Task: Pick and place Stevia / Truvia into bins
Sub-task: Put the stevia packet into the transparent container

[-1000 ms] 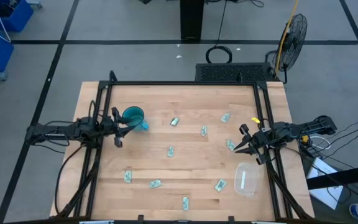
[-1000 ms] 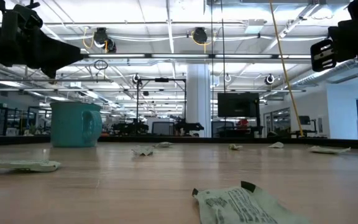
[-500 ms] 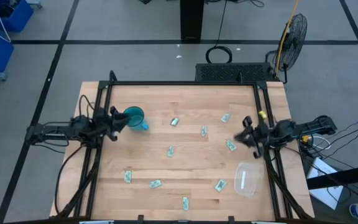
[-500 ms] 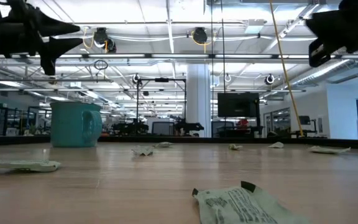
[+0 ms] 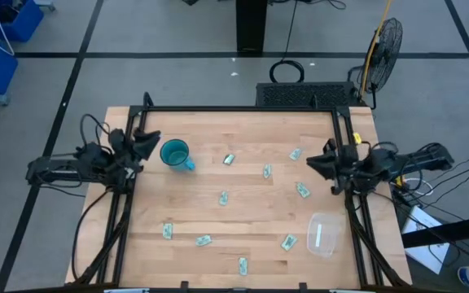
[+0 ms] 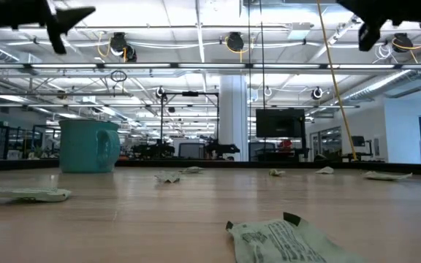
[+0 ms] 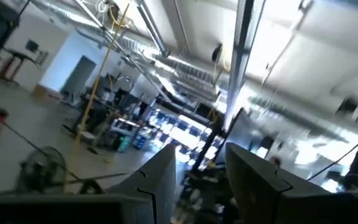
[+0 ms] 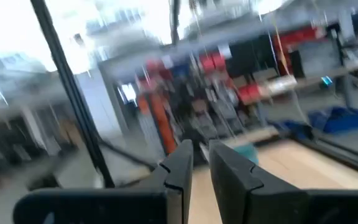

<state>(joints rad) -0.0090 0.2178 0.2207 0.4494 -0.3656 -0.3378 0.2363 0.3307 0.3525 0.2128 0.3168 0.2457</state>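
Lying nearest the low camera, one pale green sachet (image 6: 287, 239) sits flat on the tabletop (image 5: 243, 224), with about nine more scattered across the wood; nothing lies yet inside the clear tub (image 5: 322, 234) at the near right corner. Farther back, the right tool (image 5: 320, 161) hovers raised by the right rail, its fingers a narrow gap apart in the wrist view, holding nothing. A loose sachet (image 5: 302, 190) lies just beneath it: descending square and opening wider should help pinch so thin a packet. Beyond, the left tool (image 5: 142, 144) is moving, raised high to the left of the teal mug (image 5: 174, 152), apparently apart, though blur makes that uncertain.
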